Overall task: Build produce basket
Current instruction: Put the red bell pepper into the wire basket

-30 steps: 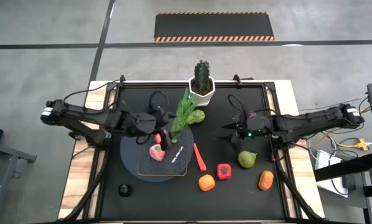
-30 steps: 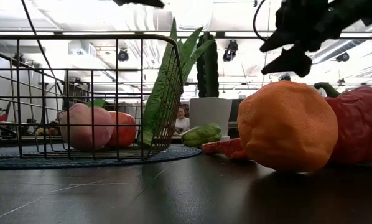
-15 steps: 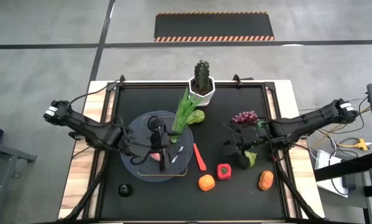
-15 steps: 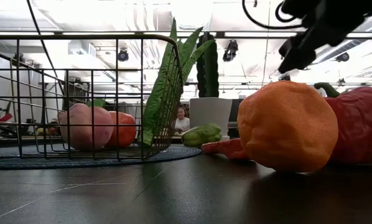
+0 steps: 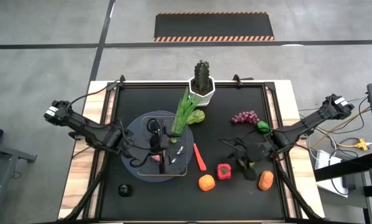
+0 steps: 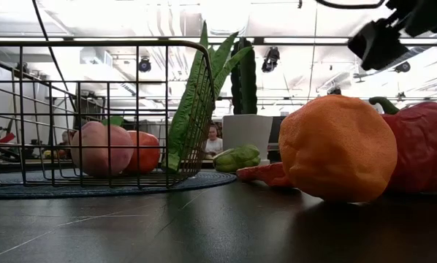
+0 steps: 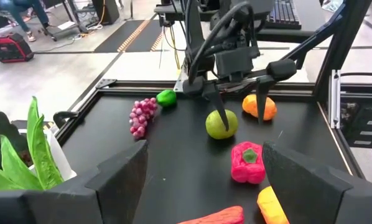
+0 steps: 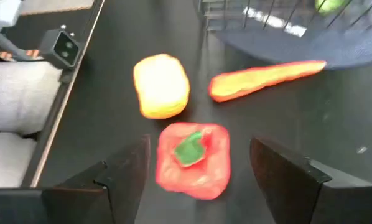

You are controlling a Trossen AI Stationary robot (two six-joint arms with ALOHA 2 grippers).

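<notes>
The dark wire basket stands on a round grey-blue disc. In it lie a pink apple and a red apple, and a long green leafy stalk leans over its far rim. My left gripper hangs open and empty over the basket. My right gripper is open and empty, raised above the green pear, its fingers pointing toward the red pepper. The carrot, two oranges and purple grapes lie on the black table.
A cactus in a white pot stands at the table's far edge. A light green vegetable lies by the stalk. A small green piece lies beside the grapes. A small black round object sits near the front left corner.
My left gripper has moved toward the table's near edge, from the basket's far side to over its middle. My right gripper has moved toward the near edge, uncovering the grapes, and now stands over the green pear. No produce has moved.
</notes>
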